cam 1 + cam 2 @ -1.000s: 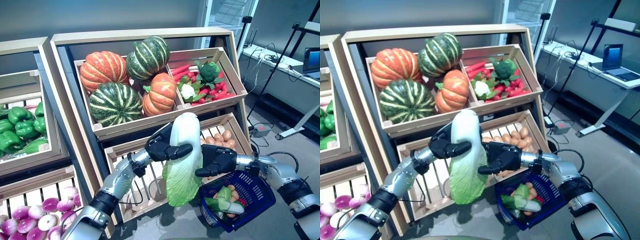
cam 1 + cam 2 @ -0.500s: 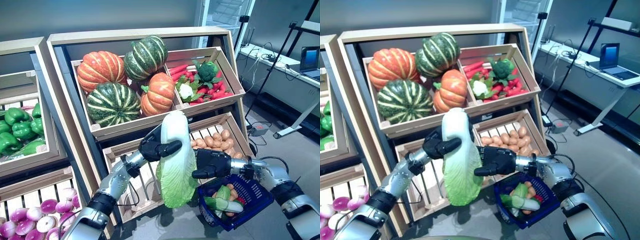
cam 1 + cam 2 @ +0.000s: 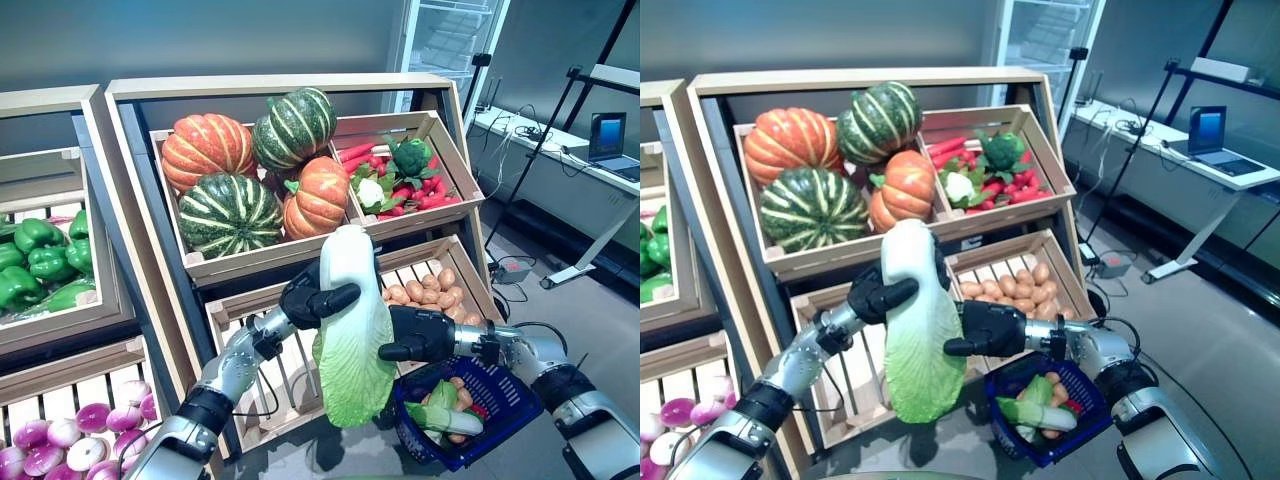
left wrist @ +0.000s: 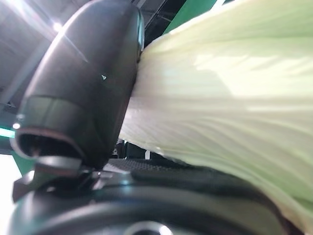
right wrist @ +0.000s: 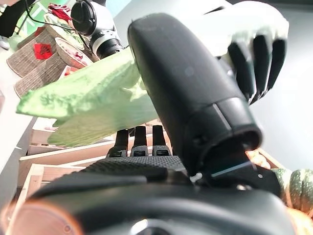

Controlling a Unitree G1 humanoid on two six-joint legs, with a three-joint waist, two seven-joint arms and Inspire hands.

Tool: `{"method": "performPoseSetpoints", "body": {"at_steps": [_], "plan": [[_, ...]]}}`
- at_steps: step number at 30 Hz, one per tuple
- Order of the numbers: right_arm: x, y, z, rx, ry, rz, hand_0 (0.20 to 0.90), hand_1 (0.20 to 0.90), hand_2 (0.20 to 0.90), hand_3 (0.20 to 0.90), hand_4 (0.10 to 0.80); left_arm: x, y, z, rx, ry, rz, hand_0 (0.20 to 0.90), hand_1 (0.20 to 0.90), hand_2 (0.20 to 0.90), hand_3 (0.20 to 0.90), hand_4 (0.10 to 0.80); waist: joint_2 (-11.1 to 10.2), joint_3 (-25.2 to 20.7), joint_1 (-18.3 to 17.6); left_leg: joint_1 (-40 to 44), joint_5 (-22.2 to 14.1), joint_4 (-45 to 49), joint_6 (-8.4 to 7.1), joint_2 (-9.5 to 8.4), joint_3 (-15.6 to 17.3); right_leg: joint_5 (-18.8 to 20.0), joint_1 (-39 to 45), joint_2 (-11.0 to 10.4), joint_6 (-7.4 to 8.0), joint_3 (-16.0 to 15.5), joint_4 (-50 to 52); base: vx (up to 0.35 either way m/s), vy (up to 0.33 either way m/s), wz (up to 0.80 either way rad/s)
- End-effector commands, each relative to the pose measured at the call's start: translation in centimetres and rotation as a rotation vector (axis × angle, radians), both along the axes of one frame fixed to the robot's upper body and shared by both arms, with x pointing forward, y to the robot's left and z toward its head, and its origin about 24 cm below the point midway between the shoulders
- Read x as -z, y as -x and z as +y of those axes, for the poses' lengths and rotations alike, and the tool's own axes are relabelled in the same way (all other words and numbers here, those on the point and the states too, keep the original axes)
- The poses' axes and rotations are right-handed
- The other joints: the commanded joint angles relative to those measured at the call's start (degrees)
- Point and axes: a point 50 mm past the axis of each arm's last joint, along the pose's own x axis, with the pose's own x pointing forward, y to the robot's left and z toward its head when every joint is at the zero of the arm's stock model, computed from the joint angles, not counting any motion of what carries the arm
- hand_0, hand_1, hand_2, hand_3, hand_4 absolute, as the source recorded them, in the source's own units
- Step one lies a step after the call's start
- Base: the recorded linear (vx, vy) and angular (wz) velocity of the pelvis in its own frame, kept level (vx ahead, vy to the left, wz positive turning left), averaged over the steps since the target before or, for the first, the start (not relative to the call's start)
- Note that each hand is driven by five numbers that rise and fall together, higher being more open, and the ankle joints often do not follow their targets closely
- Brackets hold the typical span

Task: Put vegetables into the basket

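Chinese cabbage: one head, white stalk end up, green leaves hanging down, held in the air before the wooden shelf, up and to the left of the basket. Left robot hand: fingers and thumb curled round the cabbage's white upper part. Right robot hand: fingers straight, pressed against the cabbage's right side, not curled round it. Blue basket: low at right, beneath the right forearm, holding greens and small round vegetables. Shelf crates: pumpkins, mixed red and green vegetables, potatoes.
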Motion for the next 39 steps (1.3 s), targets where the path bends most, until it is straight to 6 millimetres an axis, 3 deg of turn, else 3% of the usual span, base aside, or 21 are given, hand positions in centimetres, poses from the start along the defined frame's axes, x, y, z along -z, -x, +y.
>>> {"method": "performPoseSetpoints", "body": {"at_steps": [1,16,24,25,26,31,39], "plan": [[-7.1,-3.2,8.1,-0.303,-0.336,-0.246,0.900,0.900,0.900,0.900,0.800,-4.0,0.1,-8.6,0.305,0.226,-0.121,0.300,0.300,0.300,0.300,0.400,-0.61,1.11,-0.10,-1.32,-2.75,0.07,1.16,-1.02,-0.59,-0.72,1.03,-0.23,-2.69,0.31,0.47,0.000,0.000,0.00],[-3.6,-4.1,8.3,-0.135,-0.144,-0.091,0.900,0.900,0.900,0.900,0.800,-5.3,1.8,-11.1,0.454,0.296,-0.116,0.300,0.300,0.300,0.300,0.400,-0.88,1.29,0.26,-1.16,-2.57,0.07,1.10,-0.95,-0.71,-0.25,1.14,-0.27,-2.66,0.15,0.28,0.000,0.000,0.00],[-5.0,-4.3,10.7,-0.087,-0.285,-0.068,0.900,0.900,0.900,0.900,0.800,-4.8,2.1,-11.3,0.457,0.280,-0.106,0.300,0.300,0.300,0.300,0.400,-0.46,1.73,0.29,-1.17,-2.30,0.07,1.03,-0.99,-0.82,-0.13,1.20,-0.33,-2.65,0.24,0.28,0.000,0.000,0.00],[-5.3,-4.4,11.1,-0.069,-0.317,-0.059,0.568,0.568,0.568,0.568,0.579,-4.9,2.0,-11.4,0.451,0.283,-0.107,0.300,0.300,0.300,0.300,0.400,-0.36,1.78,0.34,-1.19,-2.30,0.07,1.07,-1.02,-0.87,-0.16,1.20,-0.36,-2.67,0.23,0.31,0.000,0.000,0.00],[-5.6,-4.5,11.4,-0.055,-0.342,-0.047,0.300,0.300,0.300,0.300,0.400,-5.0,2.0,-11.3,0.446,0.285,-0.108,0.300,0.300,0.300,0.300,0.400,-0.29,1.80,0.41,-1.17,-2.33,0.07,1.07,-1.04,-0.96,-0.21,1.25,-0.39,-2.69,0.15,0.34,0.000,0.000,0.00],[-5.4,-4.4,11.1,-0.030,-0.348,-0.041,0.300,0.300,0.300,0.300,0.400,-5.0,1.7,-11.1,0.414,0.264,-0.119,0.300,0.300,0.300,0.300,0.400,-0.09,1.83,0.64,-1.04,-2.46,0.07,1.15,-1.13,-1.31,-0.45,1.55,-0.59,-2.63,-0.26,0.52,0.000,0.000,0.00],[-4.6,-4.6,9.0,0.001,-0.279,-0.037,0.300,0.300,0.300,0.300,0.400,-5.2,0.9,-9.9,0.357,0.212,-0.151,0.300,0.300,0.300,0.300,0.400,-0.10,1.50,0.68,-0.76,-2.54,0.07,1.13,-1.05,-1.34,-0.45,1.77,-0.61,-2.62,-0.50,0.40,0.000,0.000,0.00]]}}
